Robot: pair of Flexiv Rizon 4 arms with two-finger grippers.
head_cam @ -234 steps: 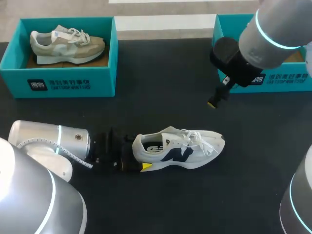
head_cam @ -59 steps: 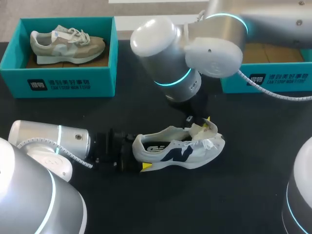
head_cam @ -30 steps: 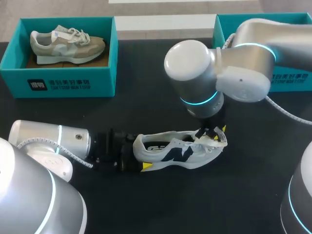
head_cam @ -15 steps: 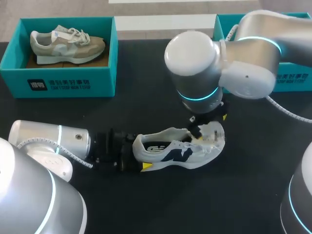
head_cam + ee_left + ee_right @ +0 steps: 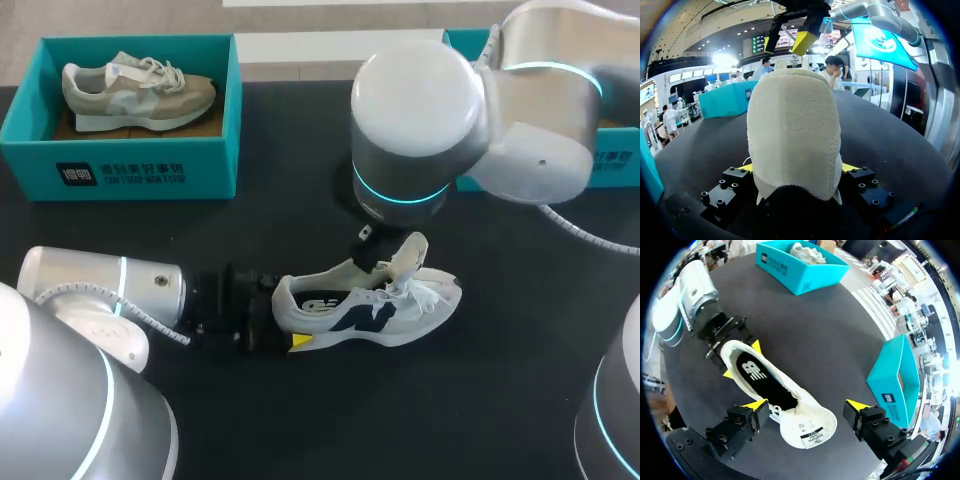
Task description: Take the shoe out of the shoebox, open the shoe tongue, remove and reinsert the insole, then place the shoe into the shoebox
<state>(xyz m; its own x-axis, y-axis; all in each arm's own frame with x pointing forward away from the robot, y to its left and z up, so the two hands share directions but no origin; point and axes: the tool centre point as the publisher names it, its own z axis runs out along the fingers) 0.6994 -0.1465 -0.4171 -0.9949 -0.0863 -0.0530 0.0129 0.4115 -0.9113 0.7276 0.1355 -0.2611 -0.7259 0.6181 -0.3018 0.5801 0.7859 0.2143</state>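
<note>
A white shoe (image 5: 365,305) with a navy logo lies on its sole on the black table. My left gripper (image 5: 283,318) is shut on its heel (image 5: 795,140), one yellow tip on each side. In the right wrist view the black insole (image 5: 760,377) lies inside the shoe, and the tongue (image 5: 810,427) is folded out towards the toe. My right gripper (image 5: 806,405) hangs open above the tongue, its fingers well apart and touching nothing. From above, my right arm hides most of that gripper (image 5: 383,250). The teal shoebox (image 5: 612,165) at the back right is partly hidden by that arm.
A second teal box (image 5: 140,165) at the back left holds a beige shoe (image 5: 135,92). The table's front half, to the right of the shoe, is bare black surface.
My right gripper let go of the tongue, opened wide, and rose back and to the left. The tongue now stands up from the shoe. My left gripper kept still on the heel.
</note>
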